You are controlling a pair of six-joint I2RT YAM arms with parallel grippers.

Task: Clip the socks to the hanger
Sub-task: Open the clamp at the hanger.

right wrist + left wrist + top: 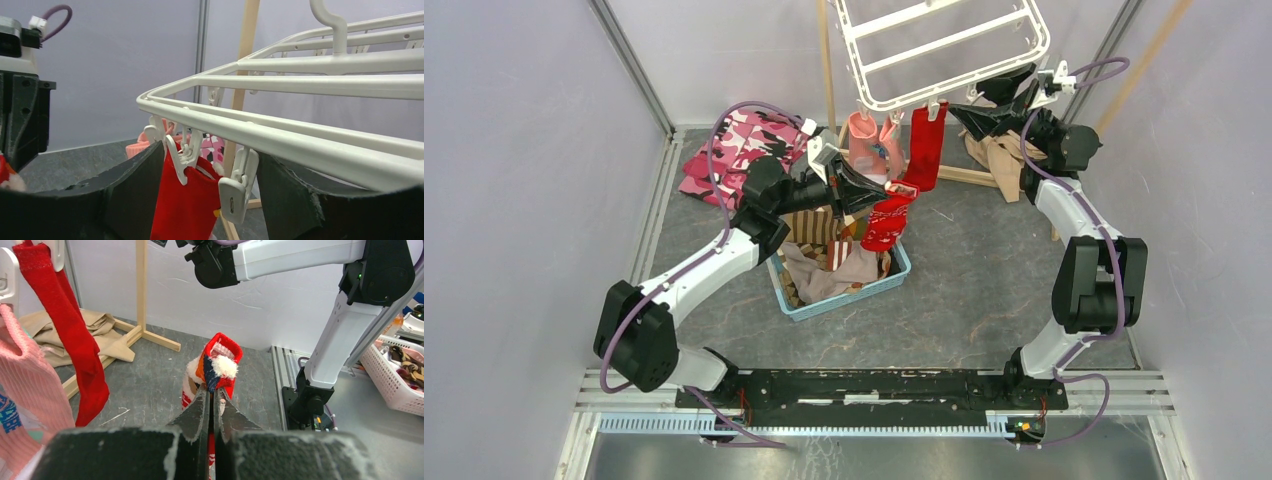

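My left gripper (pixel 212 390) is shut on the cuff of a red sock with white marks (pixel 220 360). In the top view that sock (pixel 889 215) hangs from the left gripper (pixel 879 192) over the basket. The white hanger (pixel 944 50) hangs at the back. A plain red sock (pixel 924 145) and a salmon-pink sock (pixel 864 140) are clipped to its near rim. My right gripper (pixel 210 170) is open just under the hanger's rim (pixel 300 80). An empty clip peg (pixel 237 187) dangles between its fingers, beside the clipped red sock (pixel 187 205).
A blue basket (pixel 894 275) of more socks and cloth sits mid-table under the left arm. The pink camouflage garment (pixel 734 150) lies back left. A tan cloth (pixel 999 155) lies at the foot of the wooden stand (pixel 142 290). A white basket (pixel 395 375) stands off the table.
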